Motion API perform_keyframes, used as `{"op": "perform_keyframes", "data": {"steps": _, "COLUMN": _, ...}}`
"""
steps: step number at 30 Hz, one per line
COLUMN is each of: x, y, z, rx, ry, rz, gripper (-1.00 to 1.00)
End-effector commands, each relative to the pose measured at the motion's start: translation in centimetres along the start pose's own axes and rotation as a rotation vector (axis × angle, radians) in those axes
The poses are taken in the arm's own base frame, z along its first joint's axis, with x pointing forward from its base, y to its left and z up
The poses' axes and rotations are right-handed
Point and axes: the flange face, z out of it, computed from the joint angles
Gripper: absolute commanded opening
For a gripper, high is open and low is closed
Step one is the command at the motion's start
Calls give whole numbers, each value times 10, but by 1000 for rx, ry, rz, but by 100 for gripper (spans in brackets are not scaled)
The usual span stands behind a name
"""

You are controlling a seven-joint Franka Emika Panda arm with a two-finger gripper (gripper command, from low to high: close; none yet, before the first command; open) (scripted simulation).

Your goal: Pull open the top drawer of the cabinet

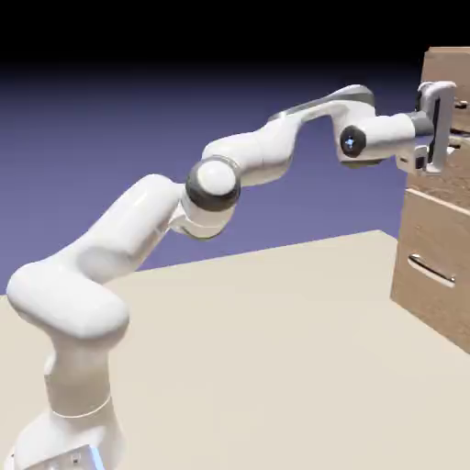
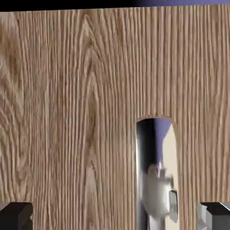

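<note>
Open end effector, cropped; silver handle cut off below

Wood-grain drawer front fills most of view; shiny handle btwn open fingertips, reflecting arm

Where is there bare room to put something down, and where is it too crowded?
The beige tabletop is bare between the white robot arm's base and the brown wood-grain cabinet. It is crowded at the cabinet's upper front, where the arm's open hand straddles the slim silver bar handle.
</note>
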Motion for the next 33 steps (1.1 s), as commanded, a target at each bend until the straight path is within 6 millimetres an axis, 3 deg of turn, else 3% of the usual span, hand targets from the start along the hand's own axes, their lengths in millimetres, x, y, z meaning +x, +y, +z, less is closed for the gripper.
{"op": "perform_keyframes", "data": {"steps": 1, "x": -1, "y": 1, "z": 2, "rx": -2, "ry": 0, "rz": 0, "gripper": 0}}
{"op": "perform_keyframes", "data": {"steps": 14, "x": -8, "y": 35, "z": 19, "rx": -46, "ry": 23, "rz": -11, "gripper": 0}}
{"op": "perform_keyframes", "data": {"steps": 15, "x": -8, "y": 35, "z": 19, "rx": -46, "ry": 23, "rz": -11, "gripper": -100}}
{"op": "perform_keyframes", "data": {"steps": 33, "x": -9, "y": 33, "z": -17, "rx": -46, "ry": 23, "rz": -11, "gripper": -100}}
